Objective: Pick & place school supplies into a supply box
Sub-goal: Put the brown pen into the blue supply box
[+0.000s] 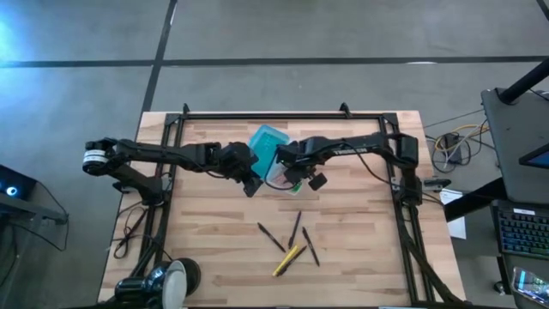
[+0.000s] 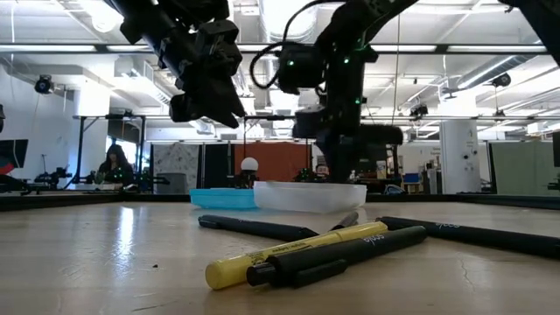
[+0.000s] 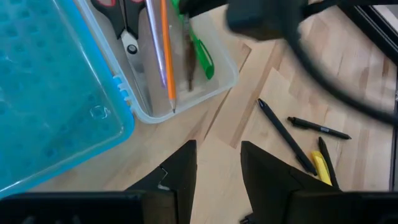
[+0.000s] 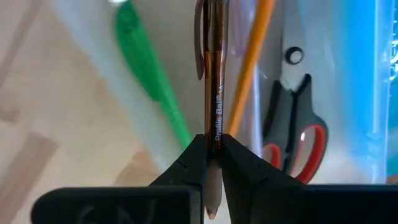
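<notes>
While my right tool (image 4: 211,146) grips a brown pen (image 4: 214,74) over the box (image 1: 273,153), scissors (image 4: 292,134), an orange pencil (image 4: 252,62) and a green pen (image 4: 152,81) lie inside. My left tool (image 3: 217,171) hangs released beside it; five pens (image 1: 292,242) lie on the worktop (image 1: 360,240).

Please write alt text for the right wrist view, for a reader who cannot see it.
The right gripper is shut on a brown pen, held over the clear half of the supply box. Inside lie a green pen, an orange pencil and red-handled scissors.
</notes>
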You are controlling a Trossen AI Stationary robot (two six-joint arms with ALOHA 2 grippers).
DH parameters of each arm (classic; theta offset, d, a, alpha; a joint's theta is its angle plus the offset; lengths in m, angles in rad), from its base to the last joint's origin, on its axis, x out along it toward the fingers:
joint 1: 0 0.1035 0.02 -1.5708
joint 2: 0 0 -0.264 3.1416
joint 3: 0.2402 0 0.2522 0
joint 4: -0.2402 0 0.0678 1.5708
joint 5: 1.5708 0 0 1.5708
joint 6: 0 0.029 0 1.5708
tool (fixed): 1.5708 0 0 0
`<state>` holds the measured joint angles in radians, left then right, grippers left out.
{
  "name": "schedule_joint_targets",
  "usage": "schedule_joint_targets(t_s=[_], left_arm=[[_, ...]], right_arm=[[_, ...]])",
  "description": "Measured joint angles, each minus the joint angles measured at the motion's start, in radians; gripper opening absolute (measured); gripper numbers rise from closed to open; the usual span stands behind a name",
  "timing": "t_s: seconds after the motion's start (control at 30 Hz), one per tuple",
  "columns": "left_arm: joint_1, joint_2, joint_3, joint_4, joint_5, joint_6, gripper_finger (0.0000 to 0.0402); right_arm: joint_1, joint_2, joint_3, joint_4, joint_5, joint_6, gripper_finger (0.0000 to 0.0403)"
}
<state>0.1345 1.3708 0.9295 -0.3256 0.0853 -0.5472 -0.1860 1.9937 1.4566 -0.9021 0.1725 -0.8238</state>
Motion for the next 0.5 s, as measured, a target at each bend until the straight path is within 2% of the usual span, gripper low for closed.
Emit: schedule_joint_targets(t_s=[0.23,0.5], left_arm=[[0.000,0.000,0.000,0.004,0.000,0.000,0.0108],[0.000,0.000,0.000,0.003,0.000,0.001,0.0108]], right_arm=[[-0.005,0.051,0.057,0.017,0.066,0.021,0.0022],[-0.030,0.037,0.074,-0.038,0.092,0.065,0.0023]])
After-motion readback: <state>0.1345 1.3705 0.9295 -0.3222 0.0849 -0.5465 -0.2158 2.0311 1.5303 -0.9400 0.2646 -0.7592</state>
